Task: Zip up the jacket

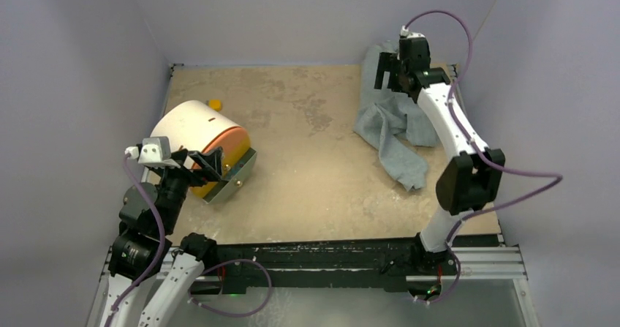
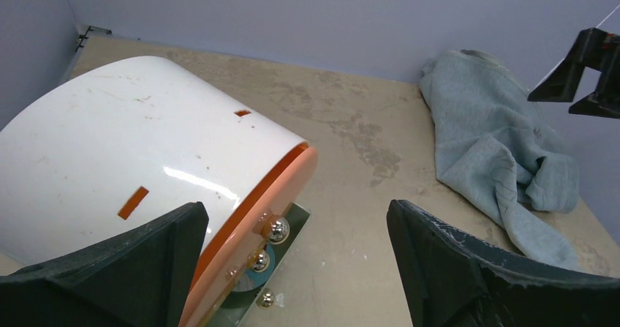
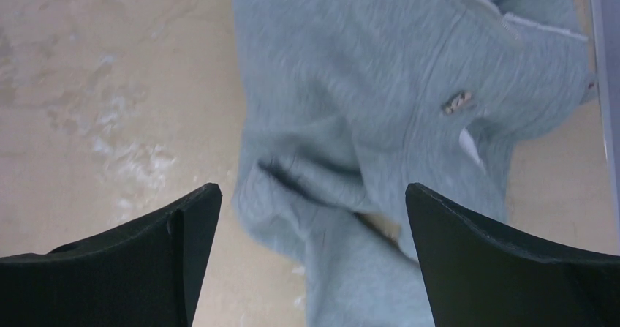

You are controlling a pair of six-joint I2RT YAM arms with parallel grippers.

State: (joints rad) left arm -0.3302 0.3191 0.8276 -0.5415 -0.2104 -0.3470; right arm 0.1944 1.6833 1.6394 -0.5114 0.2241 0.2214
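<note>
Directly below right gripper (image 1: 386,71), spread and empty: crumpled jacket (image 1: 395,133), lengthwise far-to-near. Left gripper (image 1: 210,167) spread, well apart.

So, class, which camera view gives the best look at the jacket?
The left wrist view: the jacket lies crumpled, nearly whole and sharp. The top external view shows it small, partly behind the right arm. The right wrist view shows only a blurred close-up patch.
</note>
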